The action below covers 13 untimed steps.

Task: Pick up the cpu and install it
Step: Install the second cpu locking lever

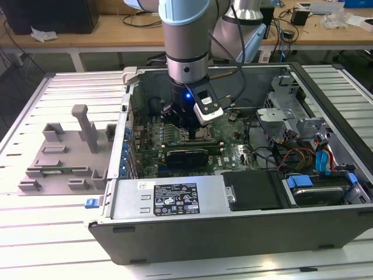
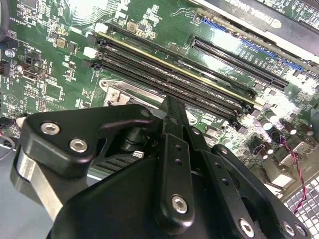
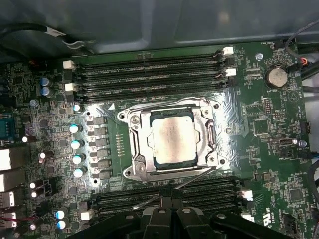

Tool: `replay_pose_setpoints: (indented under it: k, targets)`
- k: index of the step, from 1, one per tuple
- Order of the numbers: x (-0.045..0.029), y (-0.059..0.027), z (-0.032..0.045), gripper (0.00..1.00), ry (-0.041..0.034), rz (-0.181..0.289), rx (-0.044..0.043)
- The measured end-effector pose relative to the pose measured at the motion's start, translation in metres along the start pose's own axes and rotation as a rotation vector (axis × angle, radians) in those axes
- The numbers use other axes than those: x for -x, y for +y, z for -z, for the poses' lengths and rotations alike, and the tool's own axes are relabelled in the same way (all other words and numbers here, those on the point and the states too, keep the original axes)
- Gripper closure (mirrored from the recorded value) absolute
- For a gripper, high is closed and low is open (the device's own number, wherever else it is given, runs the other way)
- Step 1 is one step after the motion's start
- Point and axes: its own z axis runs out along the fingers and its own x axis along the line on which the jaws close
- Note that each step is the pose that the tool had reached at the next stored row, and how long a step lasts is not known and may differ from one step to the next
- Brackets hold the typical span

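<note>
The cpu [image 3: 173, 138], a small square chip with a silvery top, lies flat inside the metal-framed socket [image 3: 133, 149] on the green motherboard [image 3: 269, 164] in the first wrist view. My gripper [image 3: 172, 200] hovers just above the board beside the socket, over the memory slots [image 3: 164, 196]. Its two black fingers [image 2: 172, 112] are pressed together with nothing between them. In the exterior view the gripper [image 1: 189, 129] reaches down into the open computer case [image 1: 233, 233], over the middle of the board.
Memory slots [image 3: 149, 74] flank the socket on both sides. A graphics card [image 1: 186, 156] and power supply [image 1: 169, 198] lie towards the case front. Cables and drive bays [image 1: 315, 151] crowd the exterior view's right. A grey fixture tray [image 1: 58, 157] with upright posts sits outside on the left.
</note>
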Motion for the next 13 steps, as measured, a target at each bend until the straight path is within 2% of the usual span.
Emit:
replay_pose_setpoints:
  k: [1,2,6,10,13]
  targets:
    - [0.0,0.0,0.0,0.89,0.0001,0.0,-0.0001]
    - [-0.0001,0.0,-0.0006,0.89,0.0037,0.001,-0.0001]
    - [-0.0002,0.0,-0.0005,0.89,0.0041,0.002,-0.0004]
    - [-0.004,-0.0005,-0.0012,0.89,0.0042,0.003,0.0007]
    - [-0.0084,-0.001,-0.0027,0.89,0.0052,0.002,0.0094]
